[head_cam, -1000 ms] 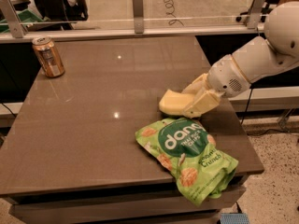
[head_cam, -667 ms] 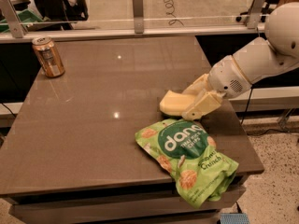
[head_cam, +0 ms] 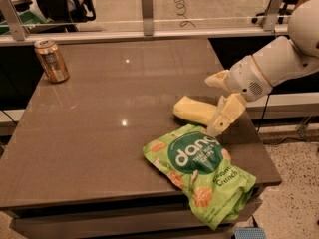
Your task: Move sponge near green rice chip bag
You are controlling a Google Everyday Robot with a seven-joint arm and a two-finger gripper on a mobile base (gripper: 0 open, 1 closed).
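The pale yellow sponge [head_cam: 192, 110] lies flat on the brown table [head_cam: 109, 113], just behind the top edge of the green rice chip bag [head_cam: 202, 173]. The bag lies crinkled at the table's front right corner and hangs a little over the edge. My gripper [head_cam: 211, 105] comes in from the right and is open. One cream finger [head_cam: 217, 78] is above and behind the sponge's right end, the other [head_cam: 225, 114] is in front of it. The sponge rests on the table between them and is not pinched.
An orange-brown drink can [head_cam: 51, 60] stands upright at the table's far left. A low glass partition with metal posts [head_cam: 146, 11] runs along the table's back edge. The floor [head_cam: 294, 163] drops away to the right of the table.
The fingers were only partly open at the sponge before. Now they are spread apart, the sponge lies on the table by the bag, and the gripper has drawn back slightly to the right.
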